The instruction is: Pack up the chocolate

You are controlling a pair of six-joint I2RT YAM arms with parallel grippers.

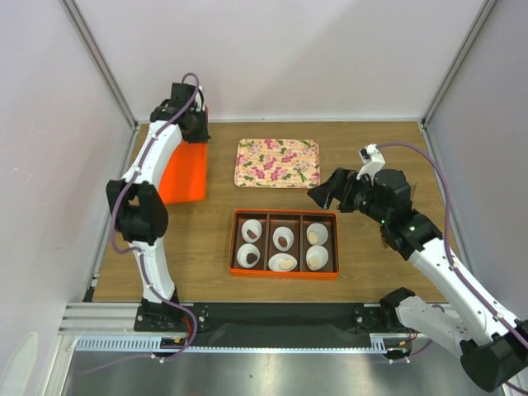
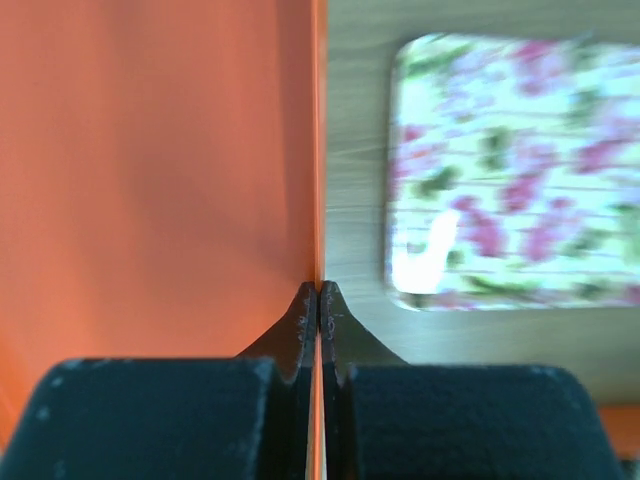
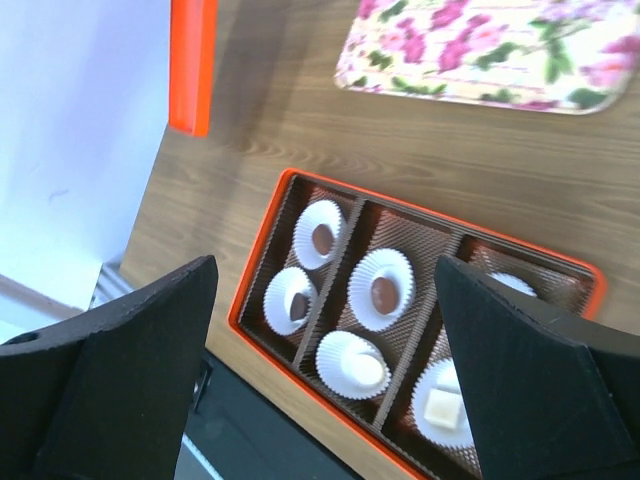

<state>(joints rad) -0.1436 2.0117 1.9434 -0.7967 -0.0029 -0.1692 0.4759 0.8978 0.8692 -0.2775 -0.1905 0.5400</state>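
Note:
An orange box (image 1: 233, 244) with three brown-lined compartments holds several white paper cups. Dark-brown chocolate lumps sit in three cups on the left and middle (image 1: 283, 240) (image 3: 383, 294) (image 3: 322, 240); pale pieces lie in the others (image 3: 443, 408). My right gripper (image 1: 326, 191) is open and empty, hovering just beyond the box's far right corner; in the right wrist view (image 3: 325, 262) the box (image 3: 255, 262) shows between its fingers. My left gripper (image 1: 188, 115) at the far left is shut on the edge of a flat orange lid (image 1: 183, 172) (image 2: 150, 170), which is tilted up off the table.
A floral tray (image 1: 277, 162) lies flat behind the box, also in the left wrist view (image 2: 510, 170) and the right wrist view (image 3: 490, 50). White walls enclose the table on three sides. A black strip runs along the near edge.

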